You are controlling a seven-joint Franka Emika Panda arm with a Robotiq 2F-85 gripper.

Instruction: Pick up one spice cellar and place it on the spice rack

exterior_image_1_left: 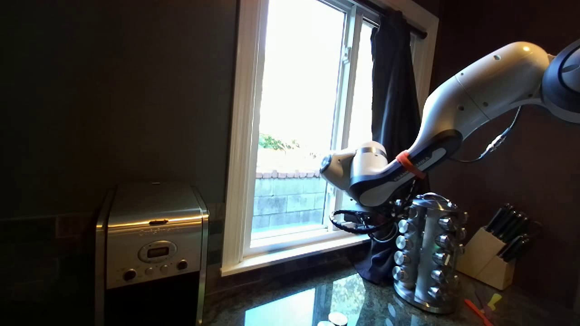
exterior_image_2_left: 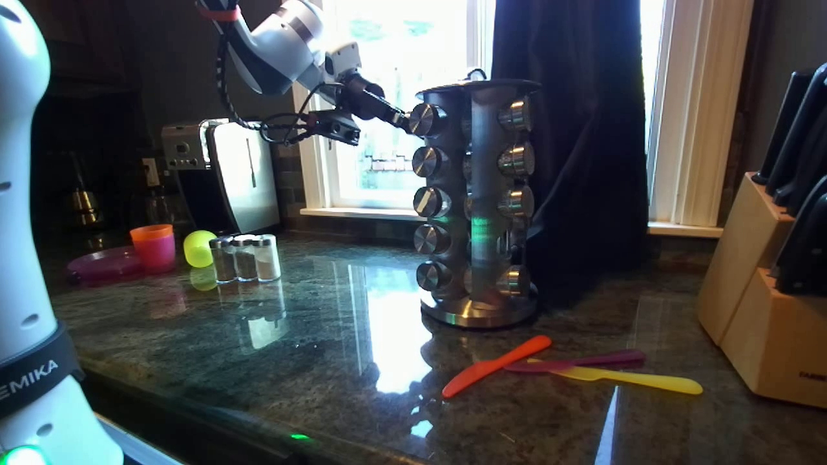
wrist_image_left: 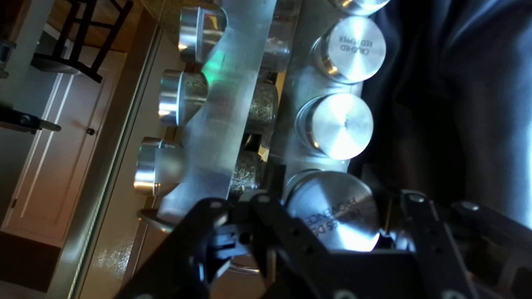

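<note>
The spice rack [exterior_image_2_left: 481,187] is a silvery tiered carousel of shiny-lidded jars; it also shows in an exterior view [exterior_image_1_left: 424,258] and fills much of the wrist view [wrist_image_left: 220,133]. My gripper [wrist_image_left: 326,182] is at its top row, on the window side. Its pads lie against both sides of one jar [wrist_image_left: 332,207], its lid marked "Provence"; it appears shut on it. The jar sits in line with its column; how deep is hidden. In the exterior views the gripper [exterior_image_2_left: 402,121] [exterior_image_1_left: 395,213] touches the rack's upper side, and the held jar is not clearly visible.
Three small glass jars [exterior_image_2_left: 245,258] stand on the counter. Nearby are a yellow-green cup [exterior_image_2_left: 199,249], pink and orange cups [exterior_image_2_left: 154,248] and a plate [exterior_image_2_left: 106,263]. Plastic knives [exterior_image_2_left: 497,366] and a knife block [exterior_image_2_left: 743,271] are near the rack. A dark curtain [exterior_image_2_left: 575,148] hangs behind it.
</note>
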